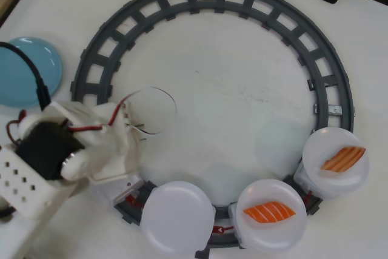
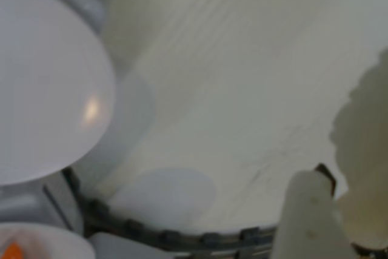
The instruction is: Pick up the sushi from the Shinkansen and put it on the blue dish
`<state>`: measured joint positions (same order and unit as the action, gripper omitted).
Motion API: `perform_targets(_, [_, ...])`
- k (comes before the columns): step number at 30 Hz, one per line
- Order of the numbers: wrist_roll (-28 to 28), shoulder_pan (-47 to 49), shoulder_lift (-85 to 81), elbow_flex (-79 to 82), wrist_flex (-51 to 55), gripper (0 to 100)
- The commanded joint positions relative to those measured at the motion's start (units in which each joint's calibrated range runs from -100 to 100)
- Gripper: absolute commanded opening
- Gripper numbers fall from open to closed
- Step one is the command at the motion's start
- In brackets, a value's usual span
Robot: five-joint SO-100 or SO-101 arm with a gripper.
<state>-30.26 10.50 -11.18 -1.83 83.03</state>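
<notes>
- In the wrist view, the hand (image 2: 330,210) was close and blurry at the bottom right, and I could not tell if it was spread or pinching anything
- A big white plate (image 2: 42,83) filled the left side of that view, with nothing on it
- From above, the arm (image 1: 73,150) sat at the lower left over the grey track (image 1: 291,22)
- The same empty plate (image 1: 177,216) rode on the track just beside the arm
- Next came two more white plates, each with one orange striped sushi (image 1: 269,211) on top
- The plain white sushi could not be seen in either view
- The train engine seemed to be hidden under the arm
- The blue dish (image 1: 21,77) lay on the white surface (image 1: 230,107) at the far left, outside the track, with a black cable (image 1: 33,74) across it
</notes>
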Motion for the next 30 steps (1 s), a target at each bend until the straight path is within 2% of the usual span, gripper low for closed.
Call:
perform_targets(1, [2.4,5.1,-2.5,-2.4,0.2,7])
perform_targets(14, [10.9,25.9,5.3,-6.2,-0.6,7])
perform_targets(30, [15.6,39.1,30.5,-30.1,-0.6,7])
